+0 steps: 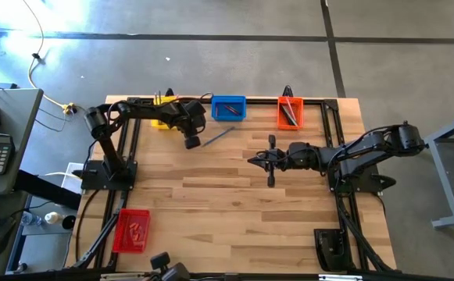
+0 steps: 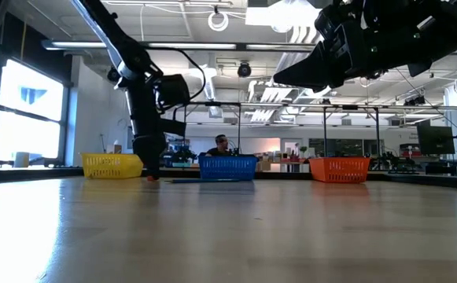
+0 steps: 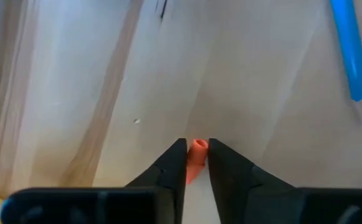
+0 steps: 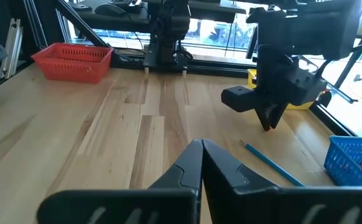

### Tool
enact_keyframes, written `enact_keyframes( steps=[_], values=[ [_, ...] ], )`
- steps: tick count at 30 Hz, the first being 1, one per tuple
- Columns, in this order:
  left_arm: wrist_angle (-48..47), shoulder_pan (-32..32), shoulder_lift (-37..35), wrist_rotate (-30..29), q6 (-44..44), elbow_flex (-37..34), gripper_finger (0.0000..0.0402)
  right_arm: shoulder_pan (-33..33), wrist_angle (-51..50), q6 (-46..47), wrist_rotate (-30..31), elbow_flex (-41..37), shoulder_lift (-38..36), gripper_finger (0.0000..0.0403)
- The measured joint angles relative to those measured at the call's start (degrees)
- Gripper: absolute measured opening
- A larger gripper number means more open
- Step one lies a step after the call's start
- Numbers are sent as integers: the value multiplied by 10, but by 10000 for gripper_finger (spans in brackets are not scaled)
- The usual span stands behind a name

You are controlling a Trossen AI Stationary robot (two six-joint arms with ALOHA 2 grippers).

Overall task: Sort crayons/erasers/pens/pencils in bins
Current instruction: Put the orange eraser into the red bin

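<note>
My left claw (image 3: 197,163) is down at the bench (image 1: 234,203), between the yellow bin (image 1: 162,119) and the blue bin (image 1: 228,108), and its two fingers are clamped on a small pink-red eraser (image 3: 196,158) that stands up between the tips. Just beside it on the wood lies a blue pencil (image 1: 219,135), slanting toward the blue bin, touching neither my claw nor the bin. My right claw (image 4: 201,163) hangs above the middle of the bench with its fingers pressed together on nothing. The orange bin (image 1: 290,114) sits at the far edge to the right of the blue one, with long dark sticks in it. The red bin (image 1: 131,231) stands well apart at the near left corner, with small reddish pieces inside.
</note>
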Motion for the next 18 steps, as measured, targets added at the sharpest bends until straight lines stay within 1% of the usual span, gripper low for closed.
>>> enact_keyframes(
  steps=[3, 8, 11, 14, 18],
  values=[
    [0, 0, 0, -5, 5, 0, 40, 0, 0, 0, 0, 0, 0, 0],
    [-2, -1, 0, -32, 22, 0, 29, 0, 0, 0, 0, 0, 0, 0],
    [-14, -3, 0, -35, 37, 0, 18, 0, 0, 0, 0, 0, 0, 0],
    [-51, -12, 0, -42, 52, 7, 5, 0, 0, 0, 0, 0, 0, 0],
    [-107, -31, -2, -41, 60, 21, 3, 0, -1, 0, 0, 0, 0, 0]
  ],
)
